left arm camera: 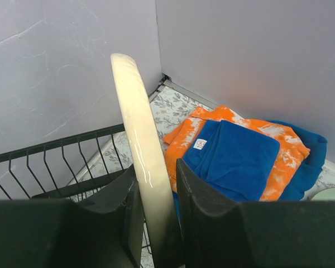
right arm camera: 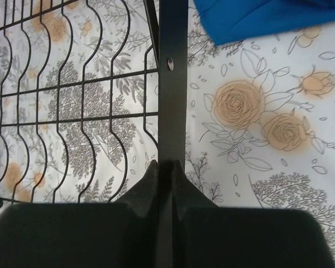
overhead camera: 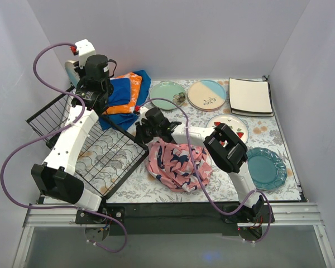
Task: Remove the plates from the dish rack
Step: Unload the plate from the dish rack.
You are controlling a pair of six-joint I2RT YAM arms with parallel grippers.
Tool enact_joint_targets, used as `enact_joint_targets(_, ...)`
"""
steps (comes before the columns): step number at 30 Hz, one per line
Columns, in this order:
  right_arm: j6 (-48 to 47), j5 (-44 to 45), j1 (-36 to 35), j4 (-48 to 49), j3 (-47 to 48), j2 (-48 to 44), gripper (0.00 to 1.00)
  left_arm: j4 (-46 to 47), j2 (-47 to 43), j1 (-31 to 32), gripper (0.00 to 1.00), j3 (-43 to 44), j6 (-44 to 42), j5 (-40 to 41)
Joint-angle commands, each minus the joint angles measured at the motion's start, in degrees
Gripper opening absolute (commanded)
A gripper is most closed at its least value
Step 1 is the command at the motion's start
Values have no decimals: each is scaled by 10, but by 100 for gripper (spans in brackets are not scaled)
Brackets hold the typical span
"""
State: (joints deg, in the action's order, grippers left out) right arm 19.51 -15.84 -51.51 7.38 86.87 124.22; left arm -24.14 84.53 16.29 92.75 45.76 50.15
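Floral tabletop (overhead camera: 265, 137) holds a mint plate (overhead camera: 167, 95), cream-and-blue plate (overhead camera: 206, 95), square plate (overhead camera: 250, 96), red-marked plate (overhead camera: 228, 123) and teal plate (overhead camera: 266, 167), a pink cloth (overhead camera: 177, 164) mid-table, and blue-orange cloths (overhead camera: 125, 95) beside the dish rack (overhead camera: 109, 156). Left gripper (left arm camera: 156, 190), raised above the rack's far side, clamps a cream plate (left arm camera: 135, 111) upright. Right gripper (right arm camera: 166, 173), reaching low leftward, is pinched on the rack's edge bar.

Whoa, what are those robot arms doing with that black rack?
They are taking plates out of the dish rack. The left gripper is shut on a cream plate, held on edge over the rack. The right gripper pinches the rack's side bar, probably to steady it. Five plates already lie on the table: the mint plate, cream-and-blue plate, square plate, red-marked plate and teal plate. No other plate shows in the rack.
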Motion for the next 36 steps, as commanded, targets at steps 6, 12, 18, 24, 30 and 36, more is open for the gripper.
enact_joint_targets(6, -15, 26, 3, -17, -15, 26, 1, 90, -76, 17, 0, 9, -71, -56)
enact_joint_targets(12, -12, 57, 2, -6, -38, 5, 1, 103, -75, 17, 0, 15, -90, -52)
enact_joint_targets(18, -9, 57, 2, -3, -38, 4, 1, 110, -80, 17, 0, 34, -108, -48)
enact_joint_targets(24, -10, 60, 2, 0, -44, 0, 1, 128, -89, 17, 0, 8, -104, -56)
enact_joint_targets(30, -9, 61, 2, 1, -48, -3, 1, 156, -81, 17, 0, 10, -135, -45)
enact_joint_targets(36, -1, 65, 2, 2, -45, 1, 1, 191, -117, 19, 0, -50, -105, -24)
